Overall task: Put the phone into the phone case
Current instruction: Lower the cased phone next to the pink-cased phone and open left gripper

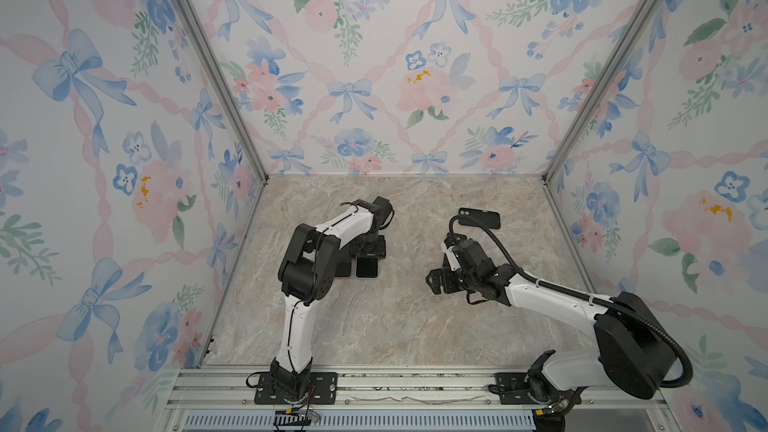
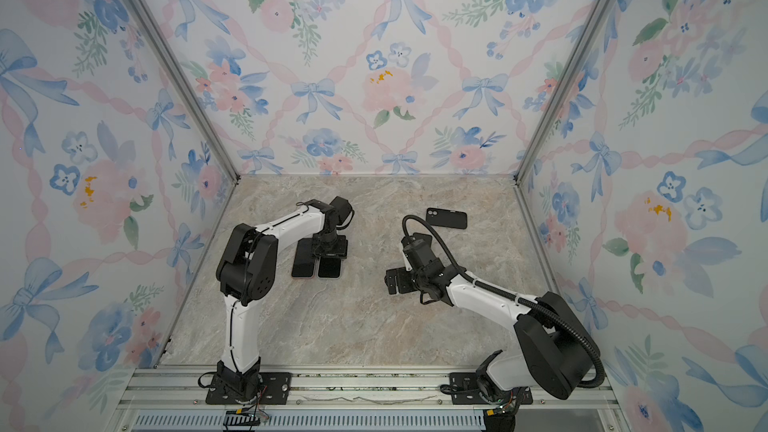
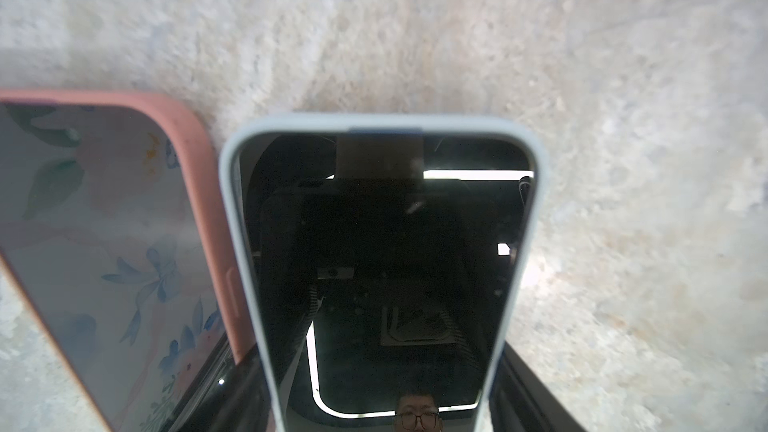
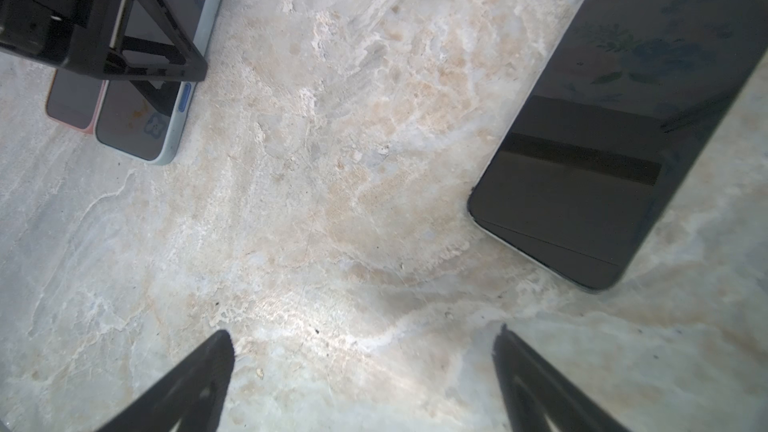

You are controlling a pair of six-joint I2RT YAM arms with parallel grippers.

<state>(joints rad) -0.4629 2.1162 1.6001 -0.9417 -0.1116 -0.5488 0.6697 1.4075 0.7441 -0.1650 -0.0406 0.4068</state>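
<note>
Starting from the near edge, the marble table [image 1: 374, 326] lies bare across its whole front half, so there is much free room to move. Next comes the right gripper [image 4: 363, 334]: its fingers stand wide apart and hold nothing, hovering over bare stone near the middle. On the left side, two cased phones lie flat with their long edges touching: the pink-cased phone [image 3: 104, 243] and the blue-cased phone [image 3: 374, 243]. The left gripper [image 1: 368, 253] hangs directly over the blue-cased phone. Its fingers are apart and set along the two long edges of that case; whether they press on it I cannot tell. The phone [image 4: 602, 139] lies screen up and without cover just beyond the right gripper, apart from the fingertips, with bare stone along every edge that shows. Farther back on the right, the black phone case [image 1: 478, 218] lies flat and alone, well clear of the back wall [image 1: 395, 76].
</note>
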